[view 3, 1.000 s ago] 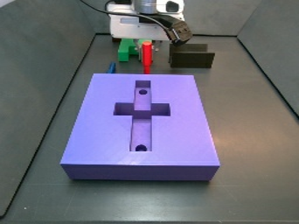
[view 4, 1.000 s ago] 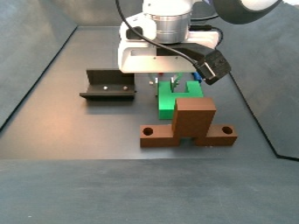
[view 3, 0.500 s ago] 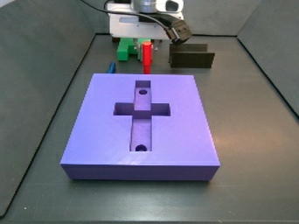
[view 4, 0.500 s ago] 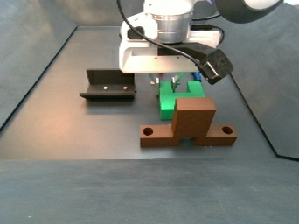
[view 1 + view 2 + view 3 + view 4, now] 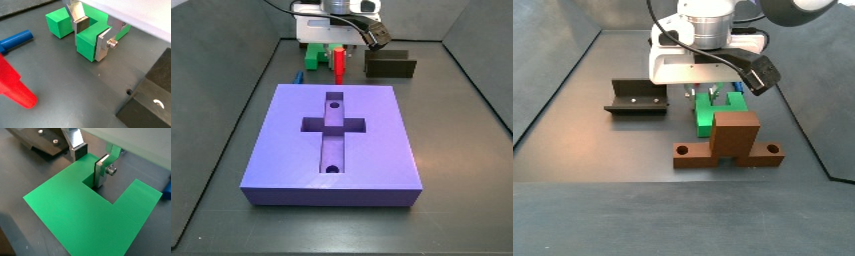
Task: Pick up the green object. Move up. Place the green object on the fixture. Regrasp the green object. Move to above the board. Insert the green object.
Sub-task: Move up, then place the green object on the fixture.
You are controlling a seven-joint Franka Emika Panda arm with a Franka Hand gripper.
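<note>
End effector (image 5: 327, 45) low at far end of counter (image 5: 458, 150), fingers partly hidden. Green object (image 5: 313, 55) directly beneath it. Red peg (image 5: 341, 64) just beside, fixture (image 5: 390, 66) near, board (image 5: 337, 143) well apart.

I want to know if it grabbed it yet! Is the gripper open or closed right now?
Gripper: down at the green object, its fingers astride one arm of the block. They are clamped shut on it.
</note>
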